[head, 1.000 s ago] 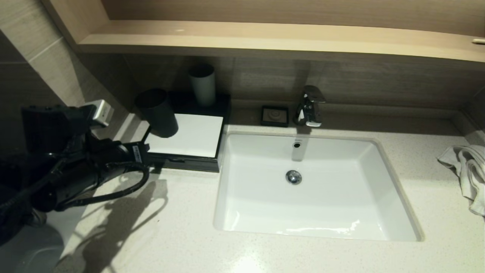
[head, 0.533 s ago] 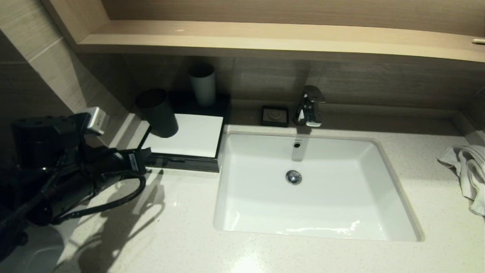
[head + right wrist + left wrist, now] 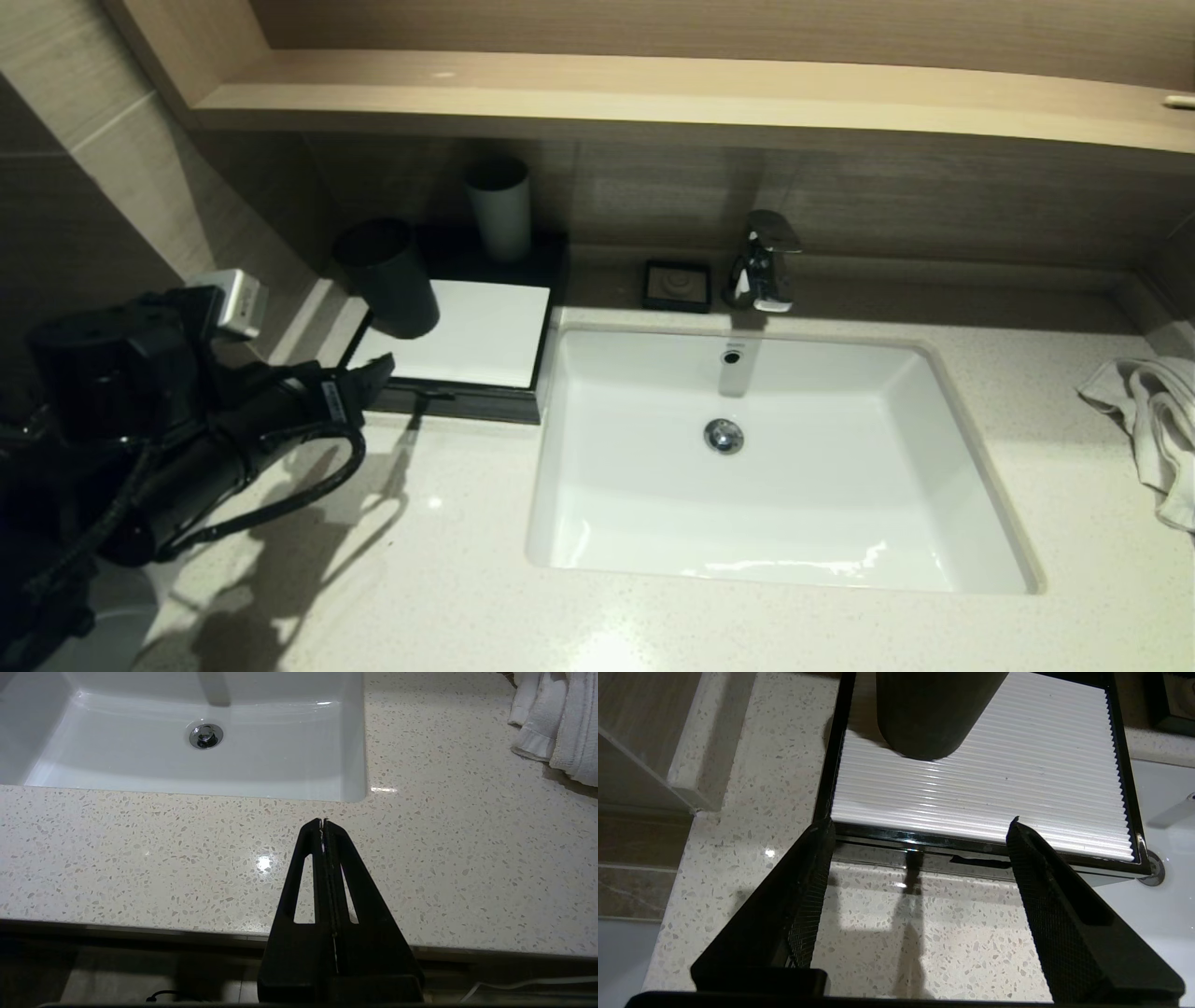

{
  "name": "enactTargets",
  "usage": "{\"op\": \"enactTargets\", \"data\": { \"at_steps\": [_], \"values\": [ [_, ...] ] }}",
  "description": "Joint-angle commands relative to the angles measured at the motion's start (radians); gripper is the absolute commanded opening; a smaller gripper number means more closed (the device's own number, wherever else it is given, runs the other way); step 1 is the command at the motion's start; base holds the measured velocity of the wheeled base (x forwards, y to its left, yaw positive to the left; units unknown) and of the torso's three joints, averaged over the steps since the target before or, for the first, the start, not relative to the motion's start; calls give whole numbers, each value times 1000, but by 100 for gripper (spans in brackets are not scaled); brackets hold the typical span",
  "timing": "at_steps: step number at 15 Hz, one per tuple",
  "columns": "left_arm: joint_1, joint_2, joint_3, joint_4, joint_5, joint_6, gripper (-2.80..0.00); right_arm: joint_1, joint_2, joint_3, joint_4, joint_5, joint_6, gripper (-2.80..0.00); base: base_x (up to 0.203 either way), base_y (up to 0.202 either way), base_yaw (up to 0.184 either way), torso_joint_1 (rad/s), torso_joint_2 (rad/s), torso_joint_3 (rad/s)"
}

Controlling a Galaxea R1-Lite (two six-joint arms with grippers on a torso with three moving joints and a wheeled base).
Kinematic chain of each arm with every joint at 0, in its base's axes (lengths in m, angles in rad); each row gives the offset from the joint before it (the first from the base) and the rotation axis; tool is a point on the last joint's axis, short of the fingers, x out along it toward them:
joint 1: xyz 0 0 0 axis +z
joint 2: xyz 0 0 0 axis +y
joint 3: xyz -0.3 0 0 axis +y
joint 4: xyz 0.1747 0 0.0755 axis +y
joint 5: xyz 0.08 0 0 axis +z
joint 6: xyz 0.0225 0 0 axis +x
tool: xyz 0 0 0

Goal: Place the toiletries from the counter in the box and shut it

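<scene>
Left tool (image 3: 920, 830) agape facing box (image 3: 980, 849)

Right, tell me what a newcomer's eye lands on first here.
The white sink set in the speckled counter, with the chrome faucet behind it. At its left the black box with a white top carries a dark cup, and the left gripper hangs open at its front.

Black box (image 3: 448, 403) shut, on speckled counter (image 3: 448, 560)
</scene>
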Motion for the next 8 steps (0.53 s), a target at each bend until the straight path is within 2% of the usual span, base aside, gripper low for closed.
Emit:
{"op": "enactTargets", "data": {
  "at_steps": [1,8],
  "values": [
    [0,40,1,-50,2,9,0,1,0,0,0,0,-1,-280,0,0,0,0,0,0],
    [1,107,-9,-132,1,19,0,-1,0,0,0,0,-1,-280,0,0,0,0,0,0]
  ]
}}
